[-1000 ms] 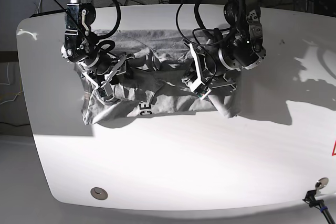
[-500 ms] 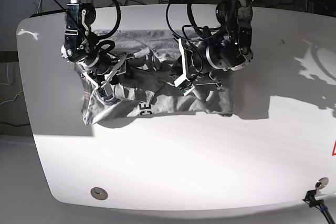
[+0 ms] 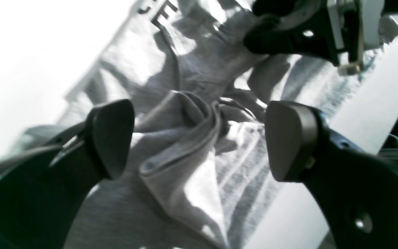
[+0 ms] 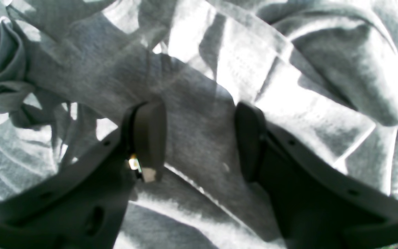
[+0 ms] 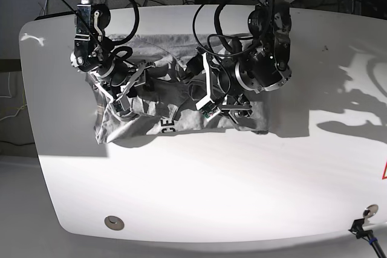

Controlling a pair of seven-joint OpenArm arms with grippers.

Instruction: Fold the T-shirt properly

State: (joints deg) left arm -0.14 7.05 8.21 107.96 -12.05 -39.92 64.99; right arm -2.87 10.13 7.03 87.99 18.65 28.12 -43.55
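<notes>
The T-shirt (image 5: 181,110) lay bunched on the white table (image 5: 199,191), long axis running 9 to 3 o'clock in the base view. My left gripper (image 3: 199,145) stood wide open, empty, a rolled hem fold directly between the pads. My right gripper (image 4: 199,138) sat half open, straddling a cloth ridge; grip uncertain.

Two black robot arms w/ looping black cables. Left tool (image 3: 199,138): dark rounded pads (image 3: 111,136), screw holes in black fingers. Right tool (image 4: 199,141): same build, white brackets nearby.
</notes>
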